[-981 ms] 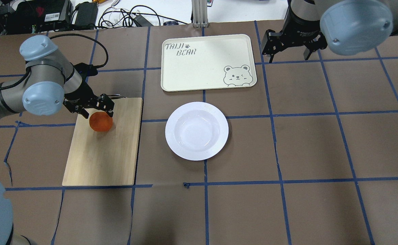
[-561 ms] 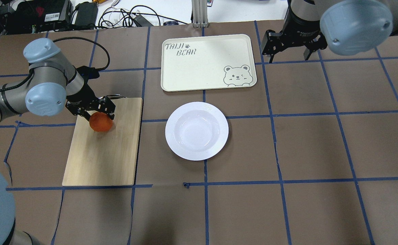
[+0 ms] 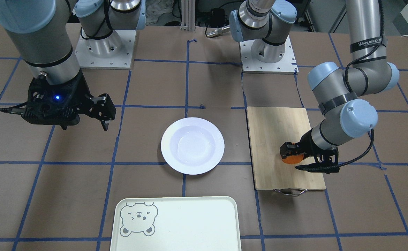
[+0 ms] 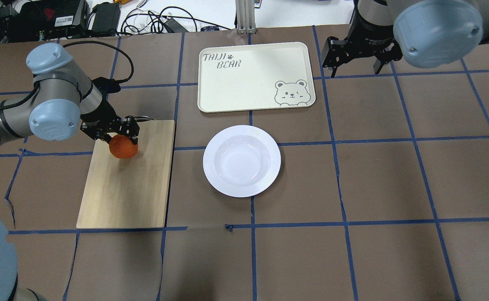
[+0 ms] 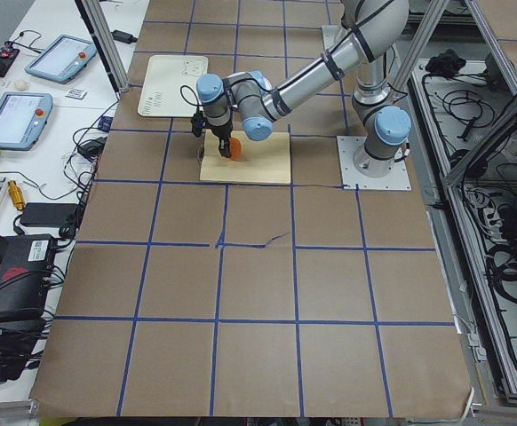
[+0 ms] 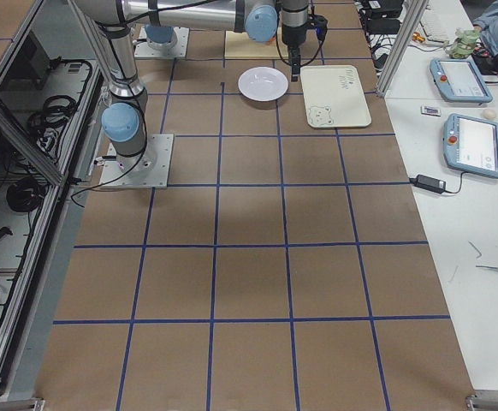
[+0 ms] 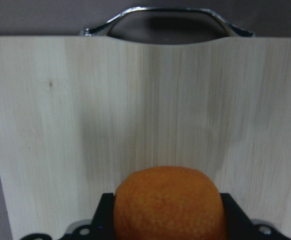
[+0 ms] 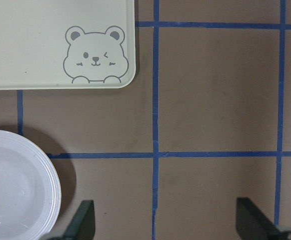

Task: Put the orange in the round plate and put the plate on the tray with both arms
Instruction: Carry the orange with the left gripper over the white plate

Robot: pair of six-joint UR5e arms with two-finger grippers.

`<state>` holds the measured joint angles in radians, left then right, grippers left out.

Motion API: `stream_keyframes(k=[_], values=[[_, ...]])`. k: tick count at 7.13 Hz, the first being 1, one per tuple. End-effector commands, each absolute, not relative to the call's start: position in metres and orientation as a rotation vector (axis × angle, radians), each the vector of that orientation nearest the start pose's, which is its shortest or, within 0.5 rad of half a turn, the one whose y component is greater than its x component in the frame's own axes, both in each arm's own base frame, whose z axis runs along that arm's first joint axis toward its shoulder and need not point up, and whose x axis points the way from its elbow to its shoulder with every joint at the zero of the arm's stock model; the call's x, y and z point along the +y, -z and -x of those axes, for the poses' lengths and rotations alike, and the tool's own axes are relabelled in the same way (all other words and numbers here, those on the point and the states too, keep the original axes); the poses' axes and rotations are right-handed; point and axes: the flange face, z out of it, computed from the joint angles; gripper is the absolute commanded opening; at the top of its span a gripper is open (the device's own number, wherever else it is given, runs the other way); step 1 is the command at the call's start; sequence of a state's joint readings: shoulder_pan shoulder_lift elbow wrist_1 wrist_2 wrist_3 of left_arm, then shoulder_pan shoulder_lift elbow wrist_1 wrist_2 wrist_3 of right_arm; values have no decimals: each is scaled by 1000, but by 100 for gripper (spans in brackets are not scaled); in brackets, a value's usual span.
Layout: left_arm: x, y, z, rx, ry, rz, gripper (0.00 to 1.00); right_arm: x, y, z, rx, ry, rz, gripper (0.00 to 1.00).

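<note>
The orange (image 4: 123,148) hangs just over the far end of a bamboo cutting board (image 4: 123,192), and my left gripper (image 4: 120,139) is shut on it. In the left wrist view the orange (image 7: 168,202) fills the gap between the black fingers (image 7: 104,215). The round plate (image 4: 241,161) lies empty at mid-table, right of the board. The tray (image 4: 244,83) lies beyond the plate, also empty. My right gripper (image 4: 355,62) hovers open beside the tray's right end, holding nothing; its view shows the tray corner (image 8: 35,40) and the plate's rim (image 8: 50,185).
The board (image 3: 277,132) has a metal handle (image 3: 290,191) at its far end. Cables and boxes (image 4: 60,19) sit beyond the table's far edge. Both arm bases (image 3: 268,54) stand at the robot's side. Blue tape lines cross the brown table cover.
The left gripper has closed on the orange. The right arm, plate and tray have not moved.
</note>
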<state>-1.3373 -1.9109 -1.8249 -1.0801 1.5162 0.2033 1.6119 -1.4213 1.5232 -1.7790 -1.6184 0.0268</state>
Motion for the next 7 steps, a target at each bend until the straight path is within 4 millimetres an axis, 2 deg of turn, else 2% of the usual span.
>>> stream_keyframes(k=[1,2,4,5,6,7], values=[[-595,-283,67,3207,2,250,0,-558,-454,-151,3181,171,18,100],[-600,-299,108,3253,43,376,0,-558,-454,-151,3181,171,18,100],[-583,-305,186,3367,-43,609,0,-558,-454,-151,3181,171,18,100],[-566,-304,234,3333,-105,743,0,-558,-453,-151,3181,168,18,100],[-551,-294,267,3317,-154,753,0,-558,-453,-151,3181,168,18,100],[-542,-282,285,3303,-194,759,0,-558,-453,-150,3181,166,16,100]])
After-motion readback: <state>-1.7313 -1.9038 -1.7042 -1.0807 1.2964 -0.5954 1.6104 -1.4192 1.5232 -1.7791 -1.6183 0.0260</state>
